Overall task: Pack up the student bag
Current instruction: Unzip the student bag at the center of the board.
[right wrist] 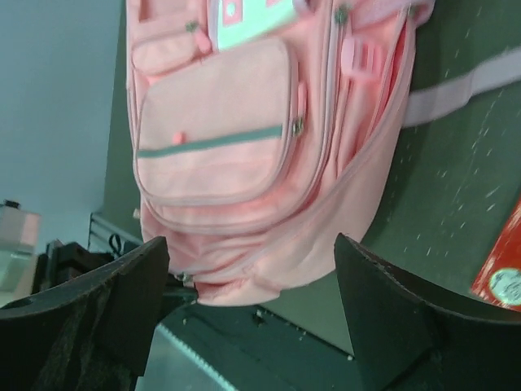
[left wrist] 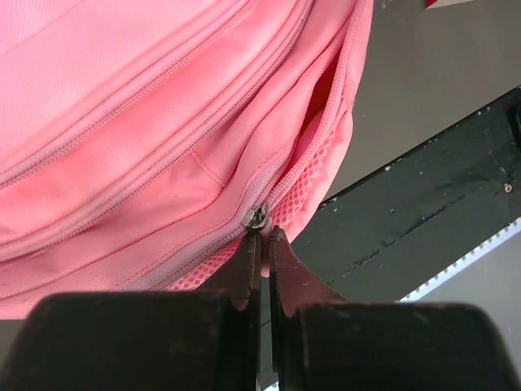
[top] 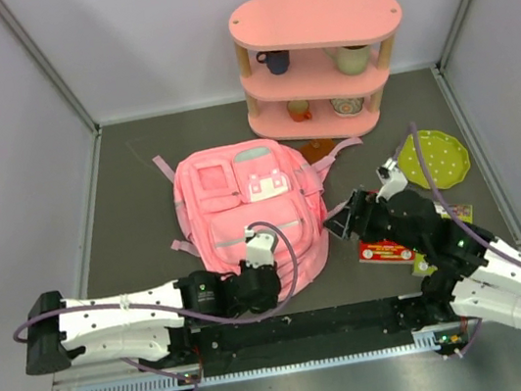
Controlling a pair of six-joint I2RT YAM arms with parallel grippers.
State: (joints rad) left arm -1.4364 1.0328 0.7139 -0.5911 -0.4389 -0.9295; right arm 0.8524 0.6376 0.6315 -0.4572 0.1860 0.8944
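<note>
Left claw [left wrist: 262, 238] is closed, tips set at the small metal zipper pull [left wrist: 258, 217] on the near edge of the large soft pink fabric backpack [top: 231, 225]; a grip on the pull can't be confirmed. Right claw [right wrist: 251, 244] is spread wide, nothing held, positioned just beside the backpack's right side. Backpack is laid front-up on the dark grey tabletop [top: 132, 196], in front of the rigid pink three-tier shelf [top: 313, 23].

The backpack [top: 249, 217] was pink, with a pale green patch [top: 252, 154], a grey-green stripe [right wrist: 210, 143] across its front pocket [right wrist: 213, 175] and a silver zip pull [left wrist: 258, 217]. The shelf [top: 313, 23] was pink too. The plate [top: 438, 159] was yellow-green with white dots, the table [top: 133, 206] dark grey.
</note>
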